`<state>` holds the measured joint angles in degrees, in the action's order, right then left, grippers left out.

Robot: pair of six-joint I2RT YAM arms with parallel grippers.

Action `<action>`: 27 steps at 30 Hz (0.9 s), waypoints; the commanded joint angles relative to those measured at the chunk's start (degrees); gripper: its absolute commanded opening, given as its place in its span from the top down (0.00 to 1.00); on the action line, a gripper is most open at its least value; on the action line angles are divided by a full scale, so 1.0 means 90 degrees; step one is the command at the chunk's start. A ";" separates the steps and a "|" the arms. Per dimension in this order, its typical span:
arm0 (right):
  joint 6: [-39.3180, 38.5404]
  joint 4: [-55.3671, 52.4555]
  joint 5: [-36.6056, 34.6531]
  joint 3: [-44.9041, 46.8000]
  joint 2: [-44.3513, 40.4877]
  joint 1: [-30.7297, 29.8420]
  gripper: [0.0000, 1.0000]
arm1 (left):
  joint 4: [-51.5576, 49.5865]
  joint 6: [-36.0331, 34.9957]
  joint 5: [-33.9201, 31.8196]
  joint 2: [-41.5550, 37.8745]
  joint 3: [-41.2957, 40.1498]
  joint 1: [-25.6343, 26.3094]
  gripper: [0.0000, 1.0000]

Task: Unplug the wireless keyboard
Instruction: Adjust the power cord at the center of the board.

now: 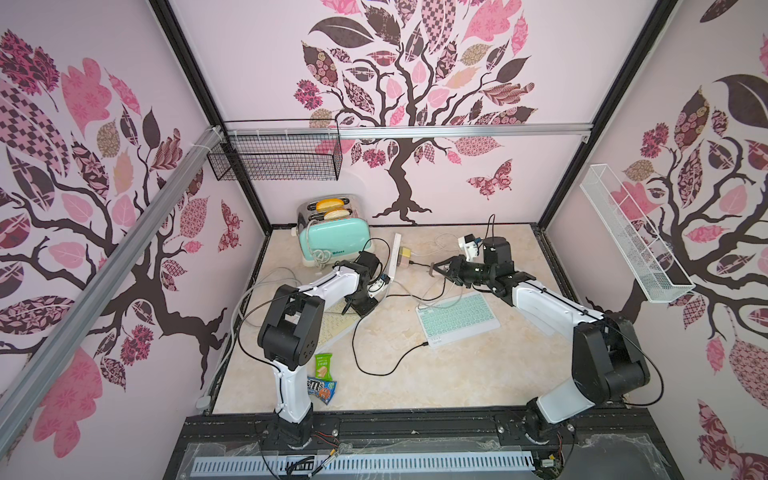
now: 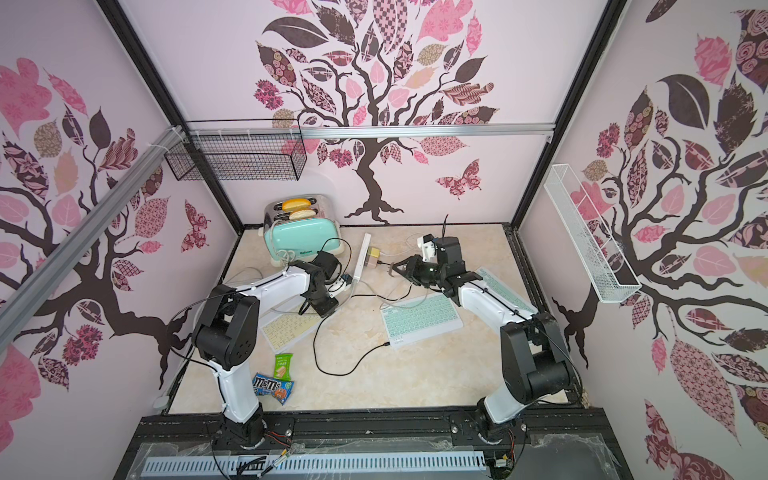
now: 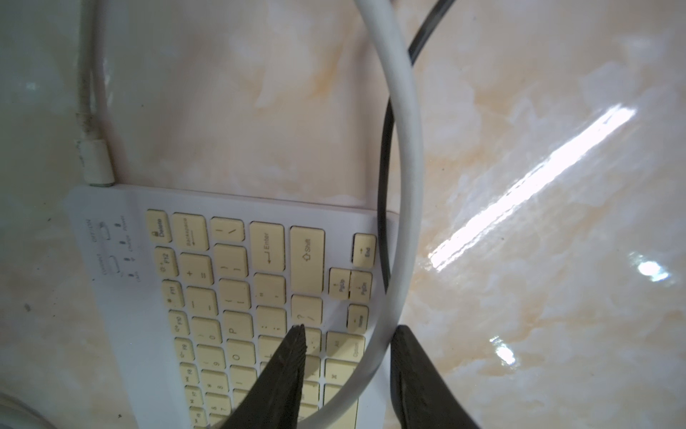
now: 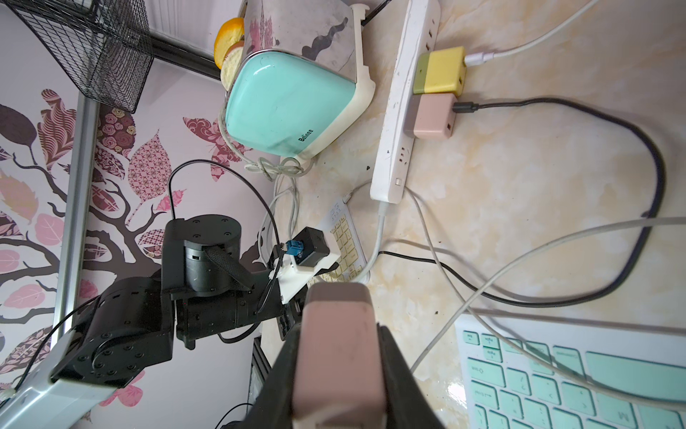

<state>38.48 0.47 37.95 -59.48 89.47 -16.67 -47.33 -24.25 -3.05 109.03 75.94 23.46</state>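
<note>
A mint-key keyboard (image 1: 457,320) (image 4: 575,375) lies mid-table, with a black cable plugged into its near-left edge (image 1: 424,344). A yellow-key keyboard (image 3: 237,297) (image 2: 286,328) lies under my left arm, and a white plug (image 3: 97,163) sits in its corner. My left gripper (image 3: 350,328) (image 1: 359,309) hangs open over that keyboard's end. A thick white cable (image 3: 406,148) runs loose between its fingers. My right gripper (image 4: 339,327) (image 1: 433,270) is shut on a pink adapter block (image 4: 337,356), held above the table near the power strip.
The white power strip (image 4: 404,100) carries a yellow adapter (image 4: 441,70) and a pink adapter (image 4: 432,117) with a black lead. A mint toaster (image 1: 332,239) stands at the back left. Two snack packets (image 1: 323,365) lie near the front. Another mint keyboard (image 2: 498,286) lies under my right arm.
</note>
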 commanded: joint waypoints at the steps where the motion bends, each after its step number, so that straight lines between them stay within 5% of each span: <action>1: 0.0002 0.0143 0.0086 -0.0102 0.0059 0.0026 1.00 | 0.0036 -0.0133 -0.0189 -0.0211 -0.0127 -0.0057 0.58; 24: 0.0048 0.0184 0.0092 -0.0042 0.0015 0.0026 1.00 | 0.0336 -0.0404 -0.0297 0.0253 -0.0077 -0.0088 0.62; 27: 0.0080 0.0224 0.0101 -0.0054 0.0029 0.0026 1.00 | 0.0413 -0.0423 -0.0272 0.0270 -0.0040 -0.0088 0.69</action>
<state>38.76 0.54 38.20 -59.46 89.47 -16.67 -45.45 -27.38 -5.76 110.48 74.87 23.00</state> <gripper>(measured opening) 0.280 0.334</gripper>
